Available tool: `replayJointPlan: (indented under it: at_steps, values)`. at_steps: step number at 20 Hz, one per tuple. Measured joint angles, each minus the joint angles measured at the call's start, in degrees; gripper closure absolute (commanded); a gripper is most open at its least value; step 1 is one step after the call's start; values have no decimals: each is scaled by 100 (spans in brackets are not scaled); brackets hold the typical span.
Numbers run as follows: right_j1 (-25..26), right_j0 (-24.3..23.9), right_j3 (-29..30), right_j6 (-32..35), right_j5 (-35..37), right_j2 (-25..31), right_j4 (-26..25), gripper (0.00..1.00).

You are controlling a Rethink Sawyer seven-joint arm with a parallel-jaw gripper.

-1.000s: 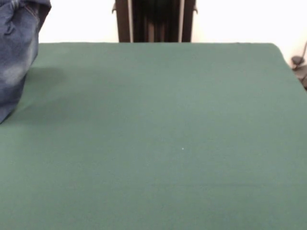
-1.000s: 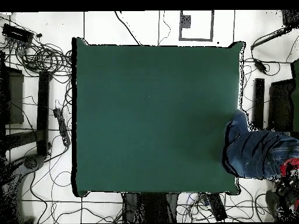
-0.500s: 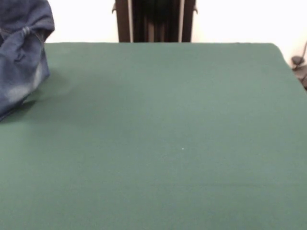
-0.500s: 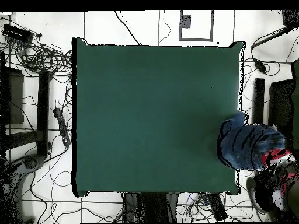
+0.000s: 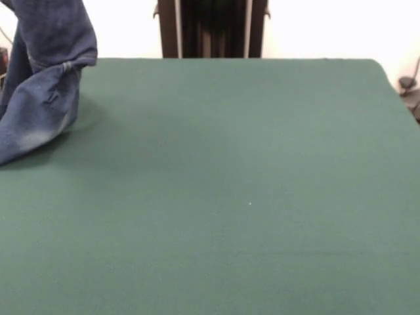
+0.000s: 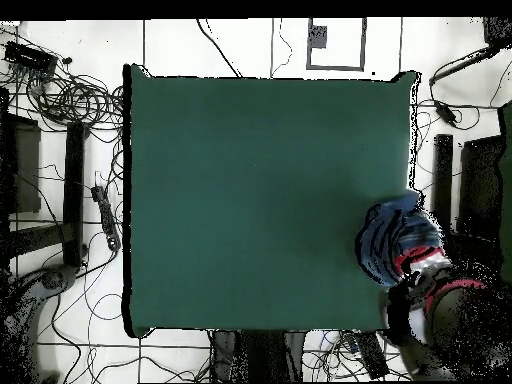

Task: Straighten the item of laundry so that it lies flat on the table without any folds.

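Observation:
The item of laundry [image 5: 43, 98] is a bunched pair of blue jeans hanging down from above the picture's top at the far left of the front view. Its lower, faded end rests on the green table [image 5: 249, 197]. In the overhead view the jeans [image 6: 392, 238] sit crumpled at the table's [image 6: 250, 200] right edge, near the lower corner. A red, white and dark shape [image 6: 440, 300], the robot's gripper and arm, adjoins them from off the table. No gripper shows in the front view.
Cables and dark equipment [image 6: 75, 180] lie on the floor left of the table in the overhead view. More dark gear [image 6: 480, 180] stands to its right. A small stand [image 5: 410, 88] shows past the table's right corner in the front view.
The jeans have come in from beyond the table's edge onto the table and are held lower. The red and dark arm has moved in with them.

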Motion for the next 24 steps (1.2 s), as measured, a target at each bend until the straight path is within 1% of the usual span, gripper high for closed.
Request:
replayJointPlan:
  at_steps: [7,10,11,20,24]
  values:
    - [-100,706,-3,544,134,-298,38,100]
    - [-187,1055,-51,847,332,-456,31,100]
    - [-253,1293,-126,1068,535,-569,20,100]
    - [-483,1849,-496,1684,1283,-754,21,100]
    - [-527,1992,-694,1798,1413,-829,20,100]
